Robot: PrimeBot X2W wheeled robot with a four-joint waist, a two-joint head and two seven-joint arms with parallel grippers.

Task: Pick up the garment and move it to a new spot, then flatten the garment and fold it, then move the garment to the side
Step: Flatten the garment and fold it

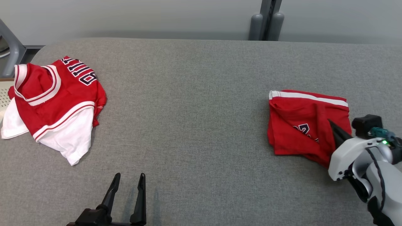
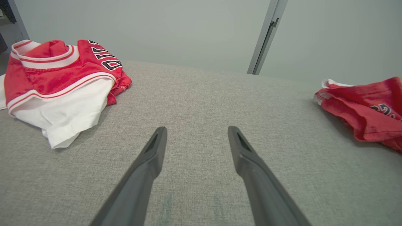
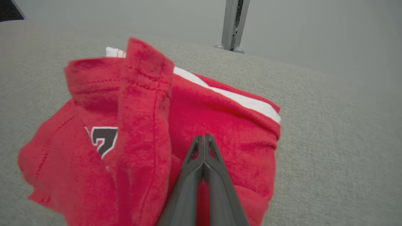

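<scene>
At the lower right of the head view, the right end effector is seen pressed together, its tips laid on the folded red garment; whether cloth is pinched cannot be told. At the lower left, the left end effector is held spread above the grey desk. A red-and-white jersey is laid at the upper left.

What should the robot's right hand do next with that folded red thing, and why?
Probably lift a little: the right gripper is shut with its tips on the garment, so a small raise would show whether cloth is caught. The left gripper hangs open, apart.
</scene>
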